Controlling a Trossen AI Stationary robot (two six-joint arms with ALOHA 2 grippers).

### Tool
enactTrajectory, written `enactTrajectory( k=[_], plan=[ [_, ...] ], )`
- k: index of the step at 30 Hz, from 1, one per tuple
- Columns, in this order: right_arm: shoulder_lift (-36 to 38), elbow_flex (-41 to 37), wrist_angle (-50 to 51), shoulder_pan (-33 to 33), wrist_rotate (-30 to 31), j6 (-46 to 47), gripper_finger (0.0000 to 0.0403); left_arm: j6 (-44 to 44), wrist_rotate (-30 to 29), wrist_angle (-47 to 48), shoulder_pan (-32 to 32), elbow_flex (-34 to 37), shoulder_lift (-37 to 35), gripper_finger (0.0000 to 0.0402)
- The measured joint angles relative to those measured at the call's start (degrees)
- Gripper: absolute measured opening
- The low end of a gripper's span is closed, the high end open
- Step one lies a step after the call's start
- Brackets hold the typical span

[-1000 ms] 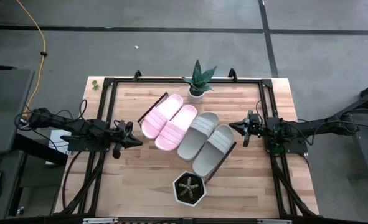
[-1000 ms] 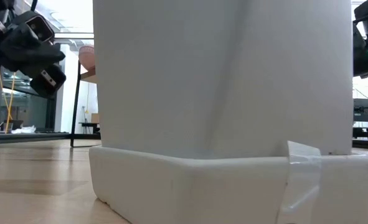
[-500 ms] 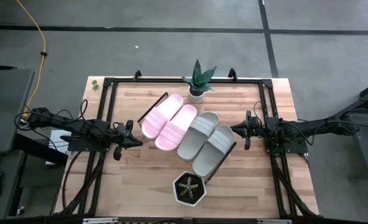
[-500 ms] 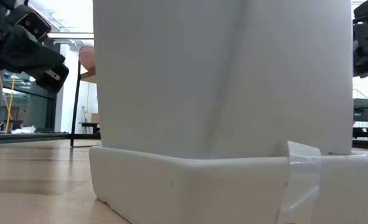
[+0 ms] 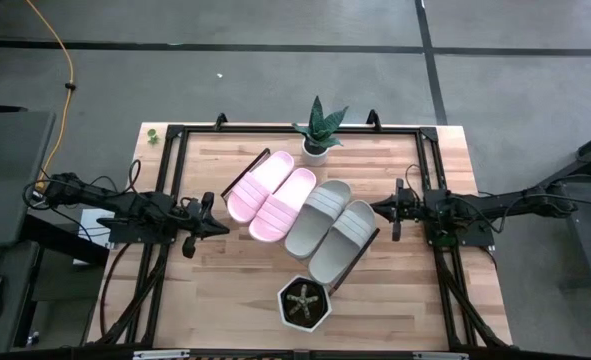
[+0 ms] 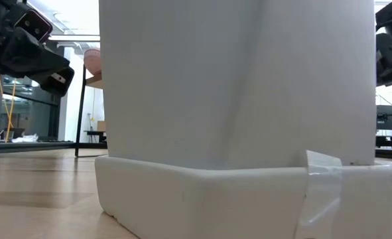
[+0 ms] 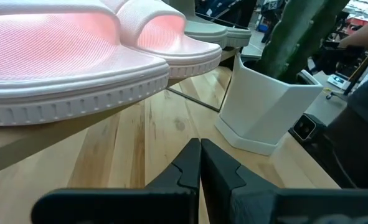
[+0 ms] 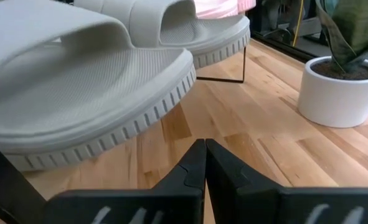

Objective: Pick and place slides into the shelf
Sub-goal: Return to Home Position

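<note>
Pink slides (image 5: 273, 196) face left pincer (image 5: 221, 227); grey (image 5: 320, 217), right pincer (image 5: 376, 208).

4 slides (image 5: 315, 218) abreast on shelf (image 5: 245, 172); plant (image 5: 318, 130) behind, cactus (image 5: 304, 303) before.

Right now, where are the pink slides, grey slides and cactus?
Pink slides (image 5: 283, 203): high view, one slide's middle.
Grey slides (image 5: 318, 216): high view, one slide's middle.
Cactus (image 5: 304, 300): high view, its top.

A white planter (image 6: 235, 86) fills the frame, standing on the wooden tabletop (image 6: 36, 192), with a strip of tape (image 6: 322, 192) over its base at the right corner. The left gripper (image 6: 46, 63) hangs at upper left, the right gripper (image 6: 389, 56) at the upper right edge. The edge of a pink slide (image 6: 93, 61) shows just left of the planter.
</note>
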State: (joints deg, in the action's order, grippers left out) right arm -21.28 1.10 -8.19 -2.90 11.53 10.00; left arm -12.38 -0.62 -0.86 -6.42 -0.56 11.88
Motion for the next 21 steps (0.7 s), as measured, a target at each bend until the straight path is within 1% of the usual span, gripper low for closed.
enactTrajectory(
  k=[21],
  plan=[
    [0.0, 0.0, 0.7, 0.0, -0.1, 0.2, 0.0000, 0.1, 0.0, 0.0, 0.0, 0.0, 0.0, 0.0001]
  ],
)
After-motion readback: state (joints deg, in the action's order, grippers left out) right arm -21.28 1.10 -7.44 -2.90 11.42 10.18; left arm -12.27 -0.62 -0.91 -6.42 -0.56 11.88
